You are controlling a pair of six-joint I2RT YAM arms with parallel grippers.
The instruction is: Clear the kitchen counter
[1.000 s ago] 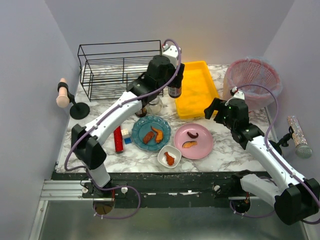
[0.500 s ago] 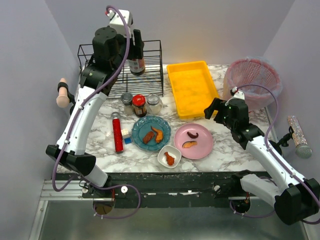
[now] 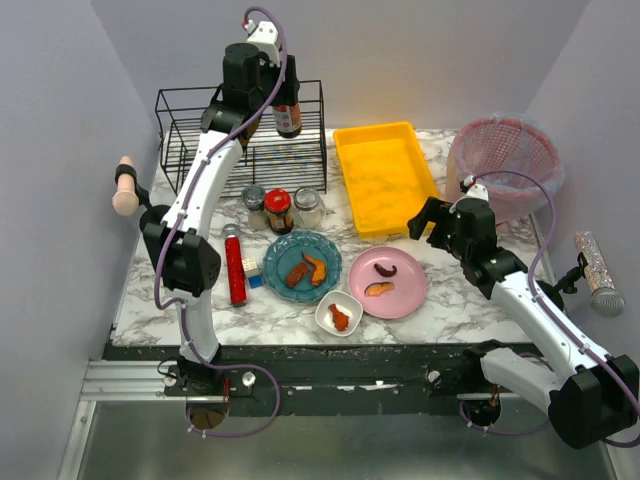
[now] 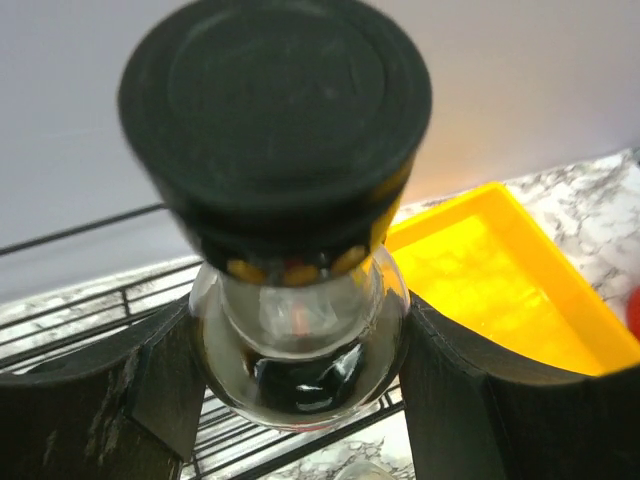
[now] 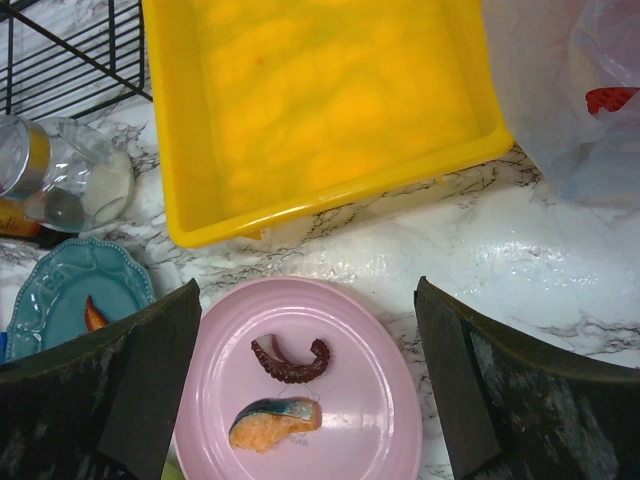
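Above the wire rack [image 3: 190,150], left gripper [image 4: 300,365] stays clamped on the dark bottle [image 3: 288,115], now shifted toward 3 o'clock. Right gripper [image 5: 310,395] unmoved, jaws wide, empty.

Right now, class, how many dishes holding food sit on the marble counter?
3: a scalloped teal plate at centre, a round pink plate to its right, a small white bowl in front, between them.

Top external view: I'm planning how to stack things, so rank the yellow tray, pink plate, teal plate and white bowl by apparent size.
Largest: yellow tray.
Next: pink plate and teal plate, which look about alike, so I won't rank them against each other.
Smallest: white bowl.
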